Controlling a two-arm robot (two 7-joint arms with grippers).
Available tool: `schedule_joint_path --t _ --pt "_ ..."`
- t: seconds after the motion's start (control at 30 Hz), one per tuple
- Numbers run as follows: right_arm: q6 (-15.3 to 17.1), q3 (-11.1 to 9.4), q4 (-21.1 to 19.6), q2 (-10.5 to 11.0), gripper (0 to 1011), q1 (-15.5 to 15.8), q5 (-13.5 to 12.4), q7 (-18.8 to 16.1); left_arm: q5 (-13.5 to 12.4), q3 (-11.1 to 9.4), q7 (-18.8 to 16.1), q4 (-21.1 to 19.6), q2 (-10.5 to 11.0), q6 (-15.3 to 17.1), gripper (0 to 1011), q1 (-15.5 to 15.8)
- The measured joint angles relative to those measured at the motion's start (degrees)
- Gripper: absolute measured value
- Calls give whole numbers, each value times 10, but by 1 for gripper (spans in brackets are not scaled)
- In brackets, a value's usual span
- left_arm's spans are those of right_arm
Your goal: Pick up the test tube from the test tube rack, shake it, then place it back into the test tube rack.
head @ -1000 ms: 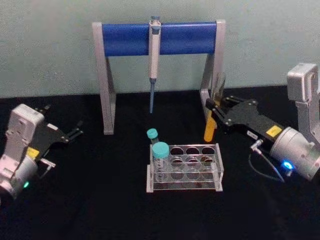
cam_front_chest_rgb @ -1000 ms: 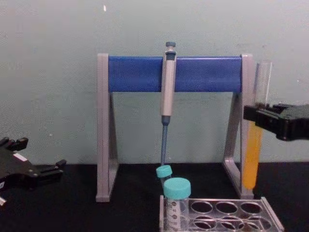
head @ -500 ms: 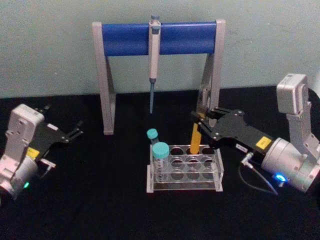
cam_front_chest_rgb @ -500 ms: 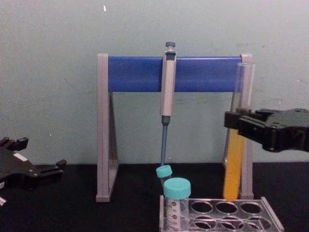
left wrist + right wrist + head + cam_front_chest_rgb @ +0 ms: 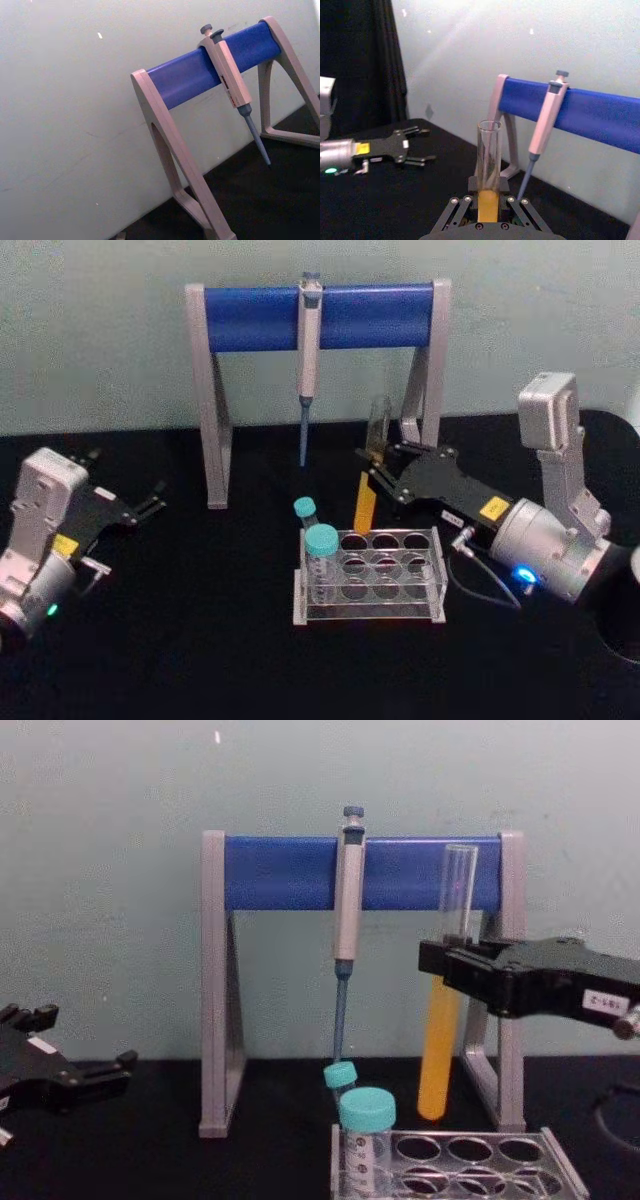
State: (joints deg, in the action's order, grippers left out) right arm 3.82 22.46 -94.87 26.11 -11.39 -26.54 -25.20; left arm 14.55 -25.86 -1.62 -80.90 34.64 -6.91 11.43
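Right hand [image 5: 373,469] clamped on one test tube [image 5: 366,507] above test tube rack [image 5: 368,617], two vials [image 5: 321,552], left hand [image 5: 152,502] spread

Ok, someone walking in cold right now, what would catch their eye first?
The test tube of orange-yellow liquid, held nearly upright by the right gripper, its bottom just above the back of the test tube rack. Behind stands the tall pipette stand with its blue bar, a pipette hanging mid-bar. The left gripper is parked open at far left.
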Motion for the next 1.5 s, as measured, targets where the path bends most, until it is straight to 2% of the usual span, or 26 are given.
schedule_joint_path --t 0.33,0.57,0.87,1.13,1.33,1.5 --pt "-21 -7 60 -16 226 -30 12 14 0 0 0 0 0 0 1001 0" --pt "-22 -24 65 -10 226 -30 15 20 0 0 0 0 0 0 1001 0" --pt "-17 -49 32 14 226 4 11 21 0 0 0 0 0 0 1002 0" --pt "-15 -62 -19 32 226 48 1 18 0 0 0 0 0 0 1001 0" --pt "-13 -57 -49 37 226 73 -5 12 0 0 0 0 0 0 1002 0" --pt "-11 -44 -54 34 226 73 -7 7 0 0 0 0 0 0 1001 0"
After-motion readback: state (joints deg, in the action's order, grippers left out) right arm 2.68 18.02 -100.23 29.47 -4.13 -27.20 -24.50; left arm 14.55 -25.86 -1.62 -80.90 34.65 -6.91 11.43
